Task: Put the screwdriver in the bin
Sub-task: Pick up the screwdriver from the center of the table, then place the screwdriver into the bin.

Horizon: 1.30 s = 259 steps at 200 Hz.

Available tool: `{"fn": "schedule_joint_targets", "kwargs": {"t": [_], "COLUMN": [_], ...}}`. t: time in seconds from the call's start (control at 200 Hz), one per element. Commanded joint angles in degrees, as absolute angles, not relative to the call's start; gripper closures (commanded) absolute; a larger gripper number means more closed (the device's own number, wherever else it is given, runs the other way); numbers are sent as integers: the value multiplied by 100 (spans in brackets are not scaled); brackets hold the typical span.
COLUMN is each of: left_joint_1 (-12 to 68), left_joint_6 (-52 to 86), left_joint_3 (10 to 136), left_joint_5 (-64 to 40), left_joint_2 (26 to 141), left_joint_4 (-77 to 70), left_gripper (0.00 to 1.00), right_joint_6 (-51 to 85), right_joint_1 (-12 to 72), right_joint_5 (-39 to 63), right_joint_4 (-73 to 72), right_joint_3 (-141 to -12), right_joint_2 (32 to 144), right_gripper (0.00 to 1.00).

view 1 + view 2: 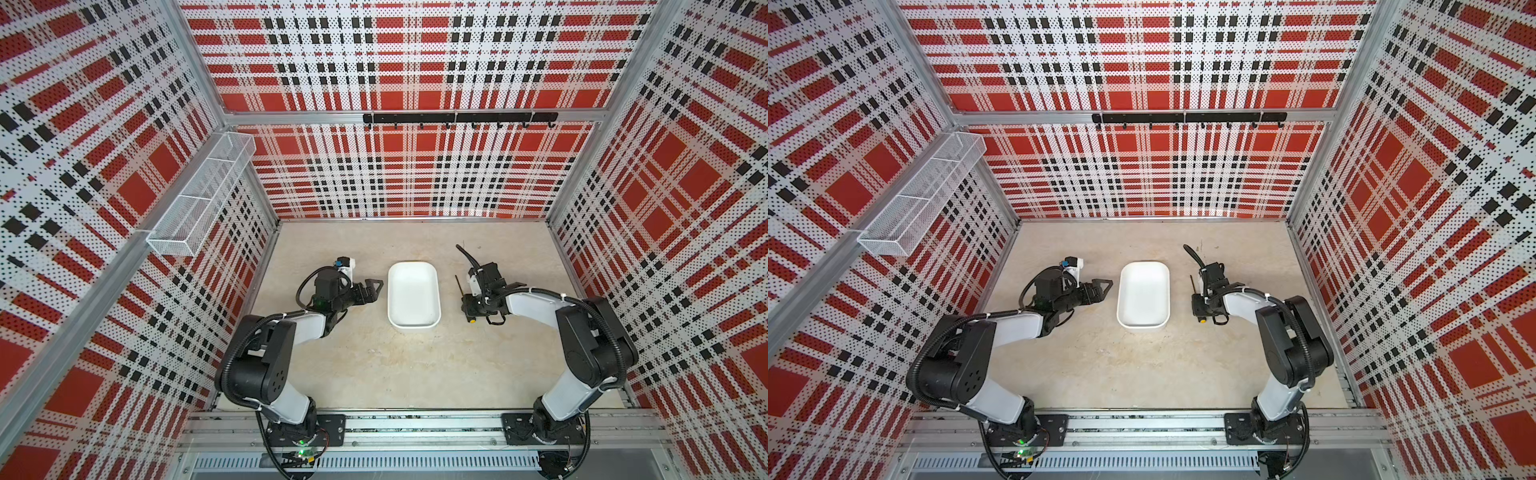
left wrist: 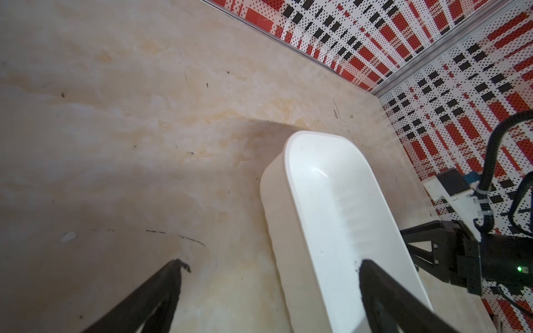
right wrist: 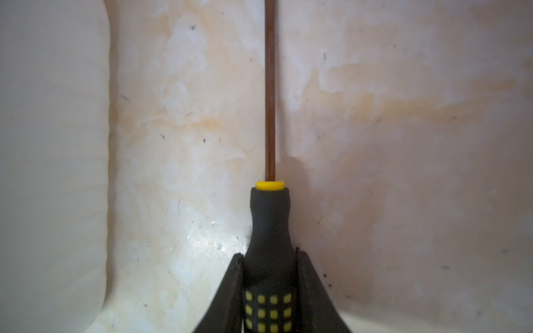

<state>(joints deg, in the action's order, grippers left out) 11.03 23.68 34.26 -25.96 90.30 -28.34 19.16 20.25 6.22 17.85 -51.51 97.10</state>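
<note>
The screwdriver (image 3: 269, 225) has a black handle with yellow dots and a thin shaft (image 1: 459, 286). It is just right of the bin, shaft pointing toward the back wall, yellow butt end (image 1: 1202, 320) toward the front. My right gripper (image 3: 269, 256) is shut on its handle, one finger on each side. The bin (image 1: 413, 295) is a shallow white tray with nothing in it, seen in both top views (image 1: 1144, 295) and in the left wrist view (image 2: 331, 201). My left gripper (image 1: 372, 291) stands open beside the bin's left wall, holding nothing.
A white wire-mesh basket (image 1: 199, 195) hangs on the left wall. A black hook rail (image 1: 459, 117) runs along the back wall. Plaid perforated walls enclose the beige table (image 1: 415, 365) on three sides. The right arm (image 2: 461, 253) shows beyond the bin.
</note>
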Motion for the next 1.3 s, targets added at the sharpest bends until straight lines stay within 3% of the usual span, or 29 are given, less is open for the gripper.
{"fn": "schedule_joint_targets", "kwargs": {"t": [0.0,0.22,0.671,0.822,1.062,1.293], "left_joint_1": [1134,1134,936,838,756,703], "left_joint_6": [2208,1993,1978,1971,1943,1942], "left_joint_3": [3564,3559,3516,3522,3447,3366], "left_joint_5": [-2730,-2910,-3141,-3198,-3218,-3155], "left_joint_2": [8881,8740,8446,8398,8350,8323], "left_joint_4": [-2695,-2677,-2678,-2681,-2677,-2681], "left_gripper": [2,2,2,2,2,2], "right_joint_6": [1981,2220,3477,4223,5006,5324], "right_joint_1": [2059,2064,2150,2729,3482,4067], "right_joint_5": [612,736,796,32,-419,-691], "right_joint_4": [2070,2215,2987,3204,3520,4364], "right_joint_3": [-5201,-5340,-6119,-6532,-7439,-8617], "right_joint_2": [9776,9528,8119,7963,8531,9873], "right_gripper": [91,100,100,100,100,100]}}
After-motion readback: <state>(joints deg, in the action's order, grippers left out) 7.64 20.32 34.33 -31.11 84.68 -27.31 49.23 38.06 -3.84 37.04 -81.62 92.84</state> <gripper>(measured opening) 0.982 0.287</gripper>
